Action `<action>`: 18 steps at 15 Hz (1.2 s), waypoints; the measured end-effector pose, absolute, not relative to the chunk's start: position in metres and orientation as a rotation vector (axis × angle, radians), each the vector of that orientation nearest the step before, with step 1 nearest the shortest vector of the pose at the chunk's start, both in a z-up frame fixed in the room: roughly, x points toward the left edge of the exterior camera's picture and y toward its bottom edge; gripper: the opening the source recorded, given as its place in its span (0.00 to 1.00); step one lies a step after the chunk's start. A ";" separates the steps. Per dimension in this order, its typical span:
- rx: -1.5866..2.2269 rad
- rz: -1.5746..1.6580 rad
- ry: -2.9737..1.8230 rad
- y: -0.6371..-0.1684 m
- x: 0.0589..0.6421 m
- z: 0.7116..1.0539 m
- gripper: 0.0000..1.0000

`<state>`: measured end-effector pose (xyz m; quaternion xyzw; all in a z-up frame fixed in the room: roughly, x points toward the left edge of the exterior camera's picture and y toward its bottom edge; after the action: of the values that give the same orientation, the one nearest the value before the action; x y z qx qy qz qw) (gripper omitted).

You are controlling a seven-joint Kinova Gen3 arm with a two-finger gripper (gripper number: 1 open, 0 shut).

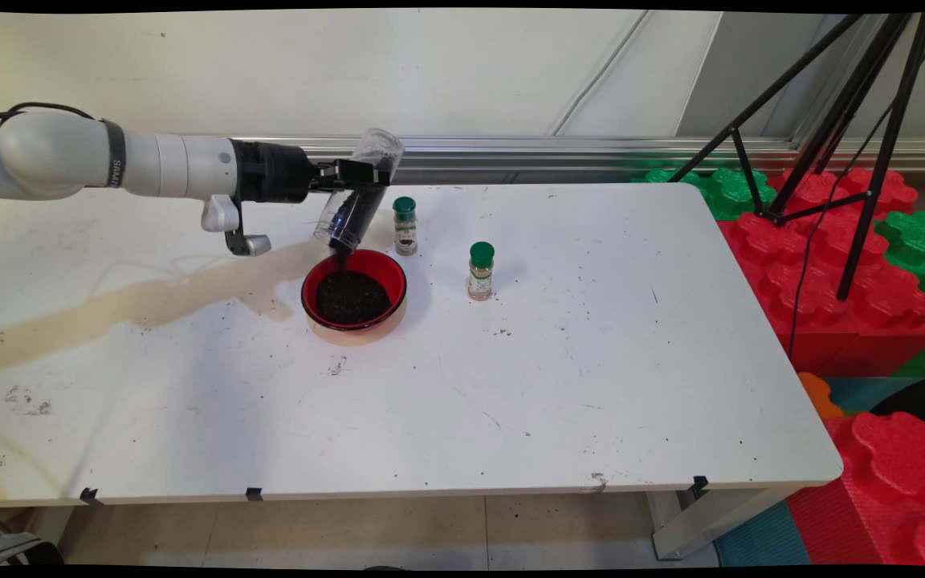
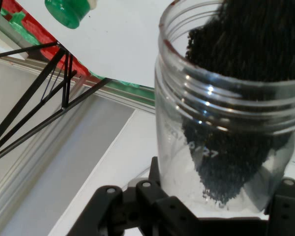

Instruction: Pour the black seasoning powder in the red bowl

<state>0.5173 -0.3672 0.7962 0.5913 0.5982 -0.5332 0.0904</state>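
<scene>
**Robot arm tips a clear jar of dark grains over a red bowl**

A white robot arm reaches in from the left, level above a white desk [image 1: 591,361]. Its black two-finger tool [image 1: 350,174] is clenched around a clear plastic jar [image 1: 356,201], gripping it nearer the base than the mouth. The jar is tilted steeply, base up toward the wall and open mouth pointing down. A thin stream of dark, fine grains [image 1: 342,253] falls from the mouth into a round red bowl [image 1: 354,291] that sits on the desk directly below. The bowl already holds a mound of the same dark grains.

In the hand view, the jar [image 2: 226,123] fills the right side, with its threaded rim visible and the dark grains [image 2: 246,64] piled toward the mouth. The tool's black linkage [image 2: 152,211] shows along the bottom edge.

Two small spice bottles with green caps stand upright on the desk. One, with dark contents [image 1: 405,225], is just beside the bowl's far right rim. The other, with pale contents [image 1: 480,270], stands to the right of the bowl, apart from it.

A brownish stain [image 1: 133,301] spreads across the left of the desk. A black tripod [image 1: 848,128] stands on red and green foam blocks [image 1: 840,265] at the right.
</scene>
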 end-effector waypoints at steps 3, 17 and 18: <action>1.745 -1.586 1.802 -0.367 0.518 0.796 0.00; 1.643 -1.598 1.963 -0.363 0.522 0.798 0.00; 1.635 -1.598 1.973 -0.363 0.522 0.798 0.00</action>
<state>0.5225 -0.3628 0.7980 0.5404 0.6521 -0.5282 0.0607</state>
